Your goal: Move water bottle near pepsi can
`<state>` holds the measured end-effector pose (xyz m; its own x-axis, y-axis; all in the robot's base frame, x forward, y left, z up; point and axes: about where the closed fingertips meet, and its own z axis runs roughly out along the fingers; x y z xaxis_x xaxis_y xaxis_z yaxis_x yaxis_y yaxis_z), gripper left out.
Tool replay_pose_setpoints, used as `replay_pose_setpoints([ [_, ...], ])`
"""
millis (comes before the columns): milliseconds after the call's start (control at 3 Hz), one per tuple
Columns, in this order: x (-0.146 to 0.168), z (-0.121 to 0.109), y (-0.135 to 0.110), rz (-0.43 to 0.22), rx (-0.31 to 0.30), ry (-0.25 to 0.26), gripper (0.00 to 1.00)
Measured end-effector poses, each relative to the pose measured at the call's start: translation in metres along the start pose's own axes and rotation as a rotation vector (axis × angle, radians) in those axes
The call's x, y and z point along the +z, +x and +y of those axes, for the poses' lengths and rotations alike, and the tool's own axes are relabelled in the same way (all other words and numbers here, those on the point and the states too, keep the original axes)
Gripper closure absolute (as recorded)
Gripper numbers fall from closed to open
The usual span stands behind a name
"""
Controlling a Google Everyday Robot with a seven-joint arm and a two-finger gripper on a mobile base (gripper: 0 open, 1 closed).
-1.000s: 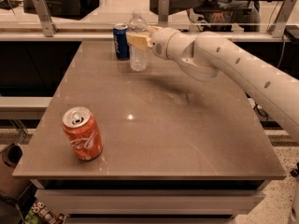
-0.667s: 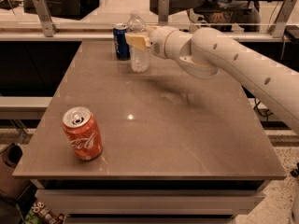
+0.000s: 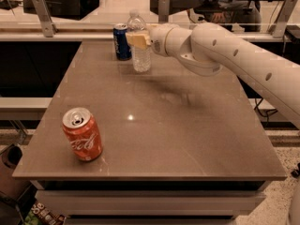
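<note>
Nearly done: the tool is opening at the upper body of the clear ribbed plastic water bottle.
Best to keep opening gently, leaving it upright beside the dark blue pepsi can.

Tally: one clear, ribbed plastic water bottle with a white cap. Two soda cans: one dark blue pepsi can, one orange-red Coca-Cola can. One brown flat counter. One tan-fingered tool, at the far edge, opening at the bottle.

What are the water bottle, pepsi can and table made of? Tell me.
The water bottle looks like clear ribbed plastic, see-through. The pepsi can is probably aluminium: glossy blue print, silver top. The table is smooth brown laminate or stone, uncertain; it reflects a light spot. The hand sits at the bottle's upper body.
</note>
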<state>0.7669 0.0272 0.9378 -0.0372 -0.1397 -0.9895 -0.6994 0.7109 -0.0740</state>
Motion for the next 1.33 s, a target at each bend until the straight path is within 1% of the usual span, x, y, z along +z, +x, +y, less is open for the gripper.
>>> replay_pose_setpoints([
  [667, 0.0026, 0.0039, -0.0013, -0.001, -0.001, -0.006, 0.37],
  [1000, 0.0042, 0.0063, -0.002, -0.002, -0.001, -0.01, 0.12],
  [1333, 0.0055, 0.0083, -0.0027, -0.002, -0.002, -0.013, 0.0],
])
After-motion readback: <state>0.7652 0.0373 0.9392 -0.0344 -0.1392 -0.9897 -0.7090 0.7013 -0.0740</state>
